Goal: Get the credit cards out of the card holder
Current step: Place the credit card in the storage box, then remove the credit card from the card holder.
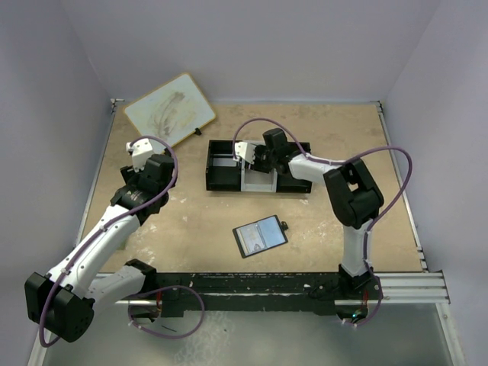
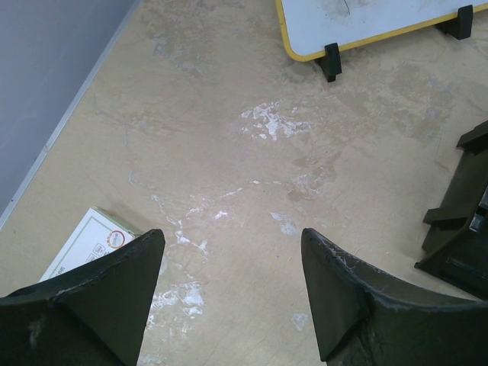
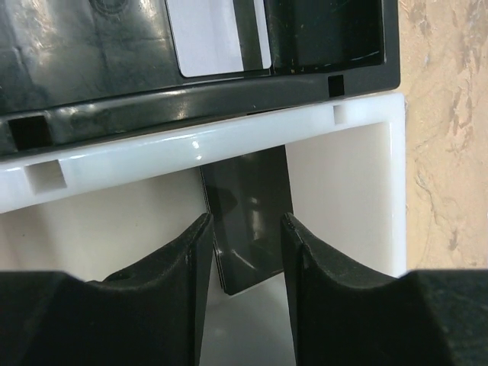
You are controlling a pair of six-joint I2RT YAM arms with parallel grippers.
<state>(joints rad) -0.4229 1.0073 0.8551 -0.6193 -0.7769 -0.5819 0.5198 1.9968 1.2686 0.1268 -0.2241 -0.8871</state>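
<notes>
Black card [image 3: 248,183] lying in white middle bay of tray [image 1: 211,164], right under parted, empty right gripper [image 3: 245,221]. Open wallet [image 1: 260,235] on near side of tray, closer to that arm. Left gripper [image 2: 232,236] wide open, holding nothing.

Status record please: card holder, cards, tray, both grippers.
card holder: lying open on the table, mid-table
dark card: in the tray's white compartment
tray: far centre of the table
right gripper: open, fingers either side of the dark card
left gripper: open, holding nothing, over bare table
</notes>
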